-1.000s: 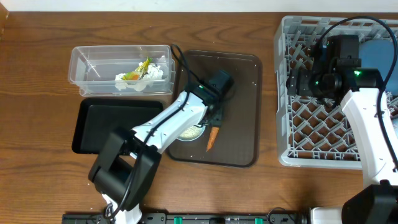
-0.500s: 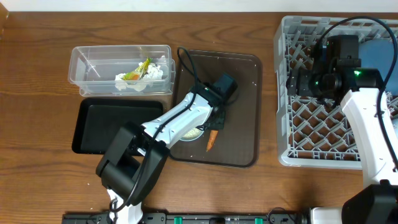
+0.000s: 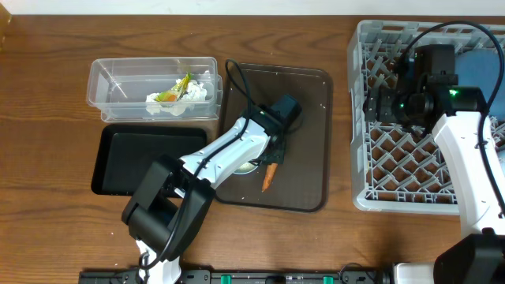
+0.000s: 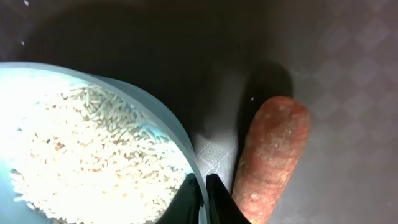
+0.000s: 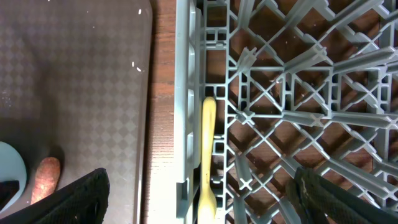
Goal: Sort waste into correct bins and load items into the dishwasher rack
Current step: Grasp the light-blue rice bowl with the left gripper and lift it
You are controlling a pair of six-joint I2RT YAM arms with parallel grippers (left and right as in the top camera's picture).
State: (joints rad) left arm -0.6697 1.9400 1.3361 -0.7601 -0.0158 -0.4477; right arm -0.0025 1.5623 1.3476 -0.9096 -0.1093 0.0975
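L hand (image 4: pixel 202 202) clamps bowl (image 4: pixel 163 117) rim; carrot stick (image 4: pixel 273 155) near-far, tip near; R hand (image 5: pixel 199 193) apart.

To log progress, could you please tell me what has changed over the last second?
The left arm swung slightly toward the brown tray, covering more of the light blue cup of rice; the left gripper pinches its rim. The carrot stick, clear tub, black tray, rack, spoon and right gripper stayed put.

The wooden tabletop (image 3: pixel 47 95) carries a clear tub (image 3: pixel 118 87) at the left, a black tray (image 3: pixel 118 162) just beside it on the robot's side, a dark brown serving tray (image 3: pixel 308 134) mid-table, and the grey dishwasher rack (image 3: pixel 394 170) at the right.
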